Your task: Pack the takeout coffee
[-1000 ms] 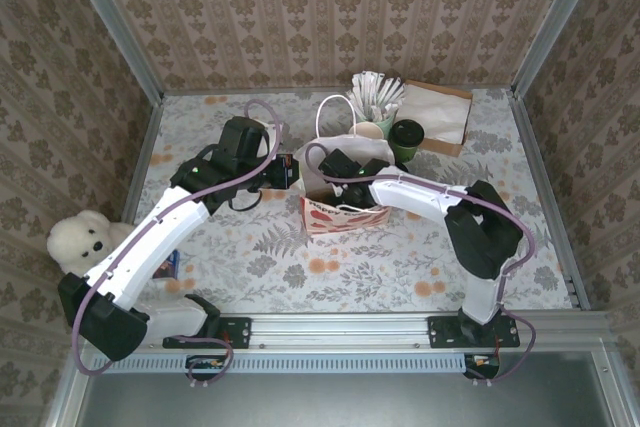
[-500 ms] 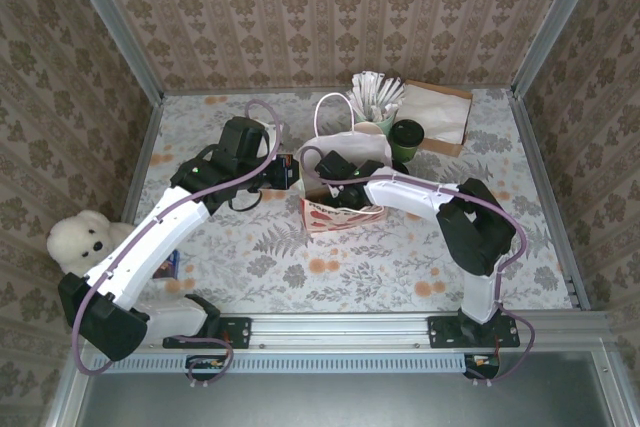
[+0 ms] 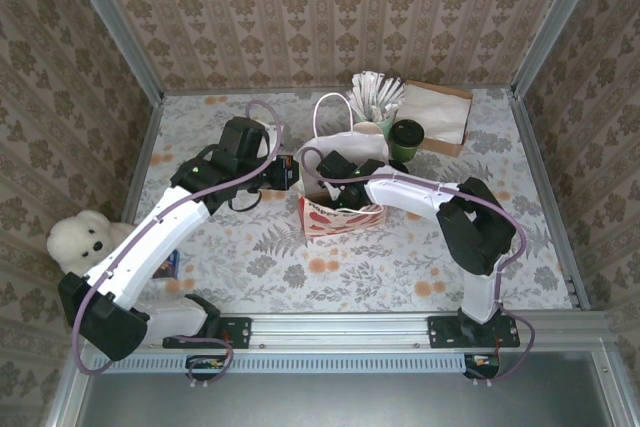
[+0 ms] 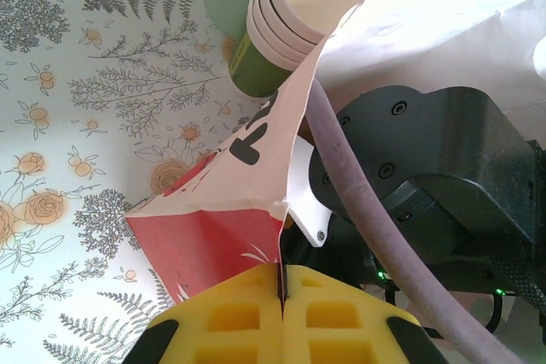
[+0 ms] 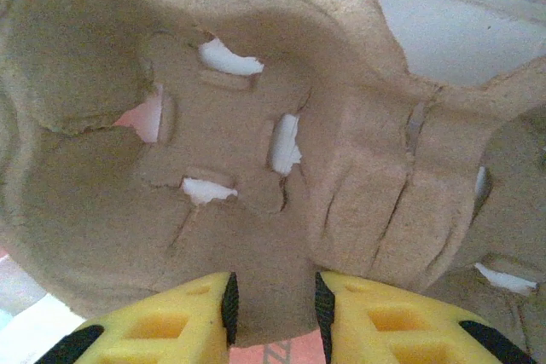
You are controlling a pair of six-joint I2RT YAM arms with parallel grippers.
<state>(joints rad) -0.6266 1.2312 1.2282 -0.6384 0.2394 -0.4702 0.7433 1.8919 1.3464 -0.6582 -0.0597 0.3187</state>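
The takeout coffee [image 3: 407, 136], a green cup with a black lid, stands at the back right of the bag, free of both grippers. The white and red paper bag [image 3: 345, 215] stands open mid-table. My left gripper [image 3: 296, 175] is shut on the bag's left rim, and the thin paper edge [image 4: 281, 236] runs down between its yellow fingertips [image 4: 230, 317]. My right gripper [image 3: 330, 187] reaches down inside the bag. It is part open around the edge of a brown pulp cup carrier [image 5: 256, 125], which sits between its pads [image 5: 229, 306].
A stack of lidless green cups [image 3: 369, 131] stands just behind the bag and close to its rim [image 4: 290, 23]. A bunch of wrapped stirrers [image 3: 375, 94] and a cardboard box [image 3: 440, 113] sit at the back. A white teddy bear [image 3: 82, 238] lies at far left.
The right arm has shifted a little left and deeper into the bag with the carrier. The left gripper keeps holding the bag's rim in the same place.
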